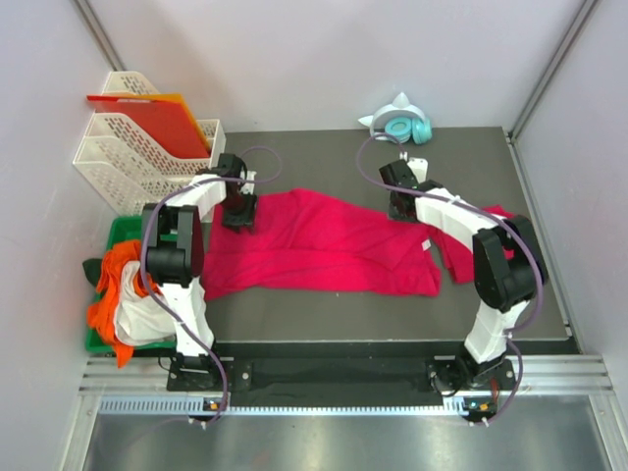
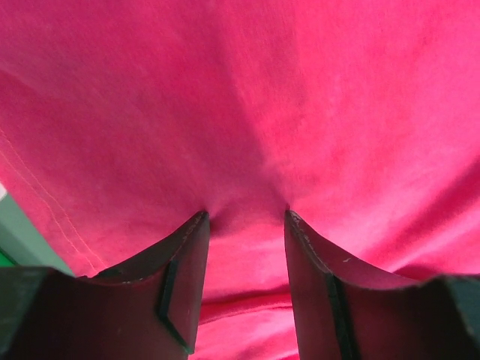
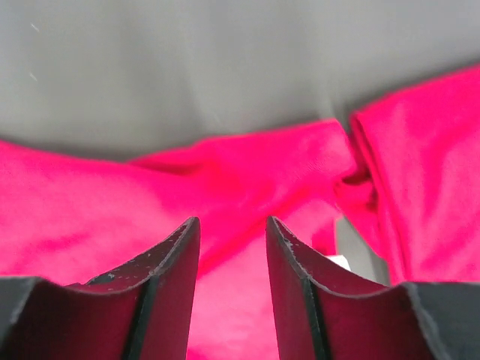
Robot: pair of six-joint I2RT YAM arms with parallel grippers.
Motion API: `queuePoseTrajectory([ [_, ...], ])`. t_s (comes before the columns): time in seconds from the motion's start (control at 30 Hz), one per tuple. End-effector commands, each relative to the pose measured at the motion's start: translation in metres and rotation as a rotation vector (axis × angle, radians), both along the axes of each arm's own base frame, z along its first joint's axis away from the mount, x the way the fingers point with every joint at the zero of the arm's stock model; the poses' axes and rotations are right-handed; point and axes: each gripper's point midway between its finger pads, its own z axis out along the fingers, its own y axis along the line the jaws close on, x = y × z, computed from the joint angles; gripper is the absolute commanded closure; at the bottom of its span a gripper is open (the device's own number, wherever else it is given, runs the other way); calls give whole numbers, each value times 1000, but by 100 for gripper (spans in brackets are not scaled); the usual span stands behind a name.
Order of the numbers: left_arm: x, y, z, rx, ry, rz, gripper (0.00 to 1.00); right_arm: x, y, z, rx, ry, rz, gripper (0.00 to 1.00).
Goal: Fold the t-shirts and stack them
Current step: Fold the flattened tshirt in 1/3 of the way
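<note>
A crimson-pink t-shirt (image 1: 324, 245) lies spread and wrinkled across the dark mat. Its small white neck label (image 1: 426, 245) is near its right end. More crimson cloth (image 1: 461, 257) lies under my right arm; I cannot tell if it is a separate shirt. My left gripper (image 1: 238, 218) stands on the shirt's far left corner. In the left wrist view it (image 2: 246, 215) is open, with the tips pressed into the puckered shirt (image 2: 247, 112). My right gripper (image 1: 402, 208) is at the shirt's far right edge. In the right wrist view it (image 3: 232, 221) is open just above the shirt (image 3: 90, 217), with the label (image 3: 339, 261) beside it.
White file trays (image 1: 137, 157) holding red-orange sheets (image 1: 157, 120) stand at the far left. A green bin (image 1: 118, 235) with orange and white clothes (image 1: 123, 294) is at the near left. Teal headphones (image 1: 407, 128) lie at the back. Bare mat (image 3: 225, 67) lies beyond the shirt.
</note>
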Motion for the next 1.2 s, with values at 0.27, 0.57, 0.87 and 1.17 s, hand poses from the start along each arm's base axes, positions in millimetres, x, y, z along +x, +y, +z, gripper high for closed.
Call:
queuePoseTrajectory([
  [0.27,-5,-7,16,-51,-26,-1,53,7,11,18,1,-21,14,57],
  [0.57,-8,-6,30,-44,-63,-19,54,-77,56,6,36,-14,133,85],
  [0.87,-12,-16,51,-108,-101,-36,56,-125,69,-17,37,8,76,73],
  [1.17,-29,-22,81,-149,-140,-81,54,-123,56,-26,-54,-3,32,60],
])
